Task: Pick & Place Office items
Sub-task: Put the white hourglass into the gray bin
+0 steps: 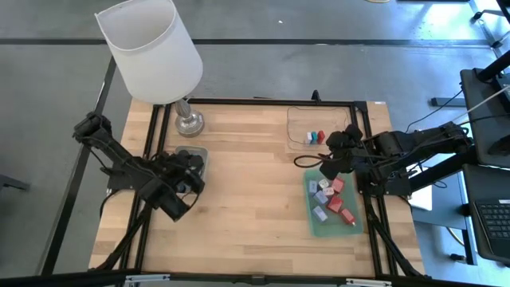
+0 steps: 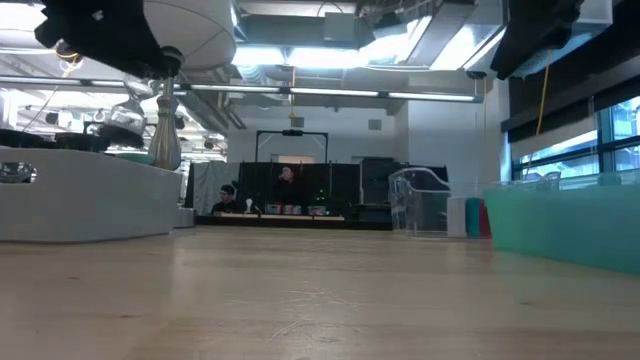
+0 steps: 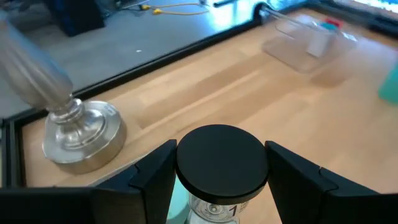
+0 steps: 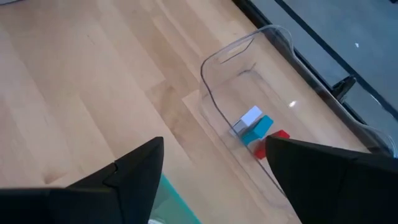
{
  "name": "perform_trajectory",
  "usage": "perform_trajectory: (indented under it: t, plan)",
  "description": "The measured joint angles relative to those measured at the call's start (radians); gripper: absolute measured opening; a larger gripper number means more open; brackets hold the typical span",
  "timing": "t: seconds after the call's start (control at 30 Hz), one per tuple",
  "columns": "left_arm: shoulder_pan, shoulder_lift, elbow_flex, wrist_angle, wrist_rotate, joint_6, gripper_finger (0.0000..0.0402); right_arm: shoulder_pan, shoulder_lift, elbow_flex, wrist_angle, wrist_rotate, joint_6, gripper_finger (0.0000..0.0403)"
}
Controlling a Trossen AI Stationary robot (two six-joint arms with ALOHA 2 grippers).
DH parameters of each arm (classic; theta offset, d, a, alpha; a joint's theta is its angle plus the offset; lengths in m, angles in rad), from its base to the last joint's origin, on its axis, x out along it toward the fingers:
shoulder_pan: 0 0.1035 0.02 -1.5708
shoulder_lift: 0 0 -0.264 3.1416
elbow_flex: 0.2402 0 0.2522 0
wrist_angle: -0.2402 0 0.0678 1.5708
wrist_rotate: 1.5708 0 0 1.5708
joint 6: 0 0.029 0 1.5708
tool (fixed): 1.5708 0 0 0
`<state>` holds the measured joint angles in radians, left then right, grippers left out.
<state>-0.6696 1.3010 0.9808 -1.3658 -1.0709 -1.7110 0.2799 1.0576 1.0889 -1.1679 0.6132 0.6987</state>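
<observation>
My left gripper (image 1: 190, 171) hovers over the grey-green tray (image 1: 194, 153) at the table's left, beside the lamp's metal foot (image 3: 81, 134). It is shut on a piece with a round black cap (image 3: 221, 163) and a clear body. My right gripper (image 4: 215, 142) stands open and empty at the table's right, above the gap between the clear tray (image 1: 301, 119) and the green tray (image 1: 315, 223). A white, a teal and a red piece (image 4: 254, 127) lie in the clear tray. Red, lilac and pink blocks (image 1: 331, 199) lie in the green tray. My left gripper pinches the round black cap's rim (image 3: 180, 168) between its two fingers, one on each side. The fingers slant down toward the table's far side. The clear body (image 3: 214, 210) hangs below the cap; its lower end is cut off by the picture's edge.
The lamp with its white shade (image 1: 151, 52) stands at the far left, its foot (image 1: 190, 121) close to the left tray. Black rails (image 1: 263, 102) frame the table. Bare wood (image 1: 247, 183) lies between the two arms.
</observation>
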Motion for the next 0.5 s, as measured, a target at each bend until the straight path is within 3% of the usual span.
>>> perform_trajectory:
  t: [0.33, 0.5]
  plan:
    - [0.024, -0.035, -0.001, 0.0, 0.068, -0.086, 0.0213, 0.0, 0.0, 0.0, 0.0, -0.017, 0.13, 0.0281]
    - [0.038, -0.077, -0.001, 0.0, -0.025, -0.086, 0.0213, -0.004, 0.0, 0.0, 0.001, 0.033, 0.056, 0.028]
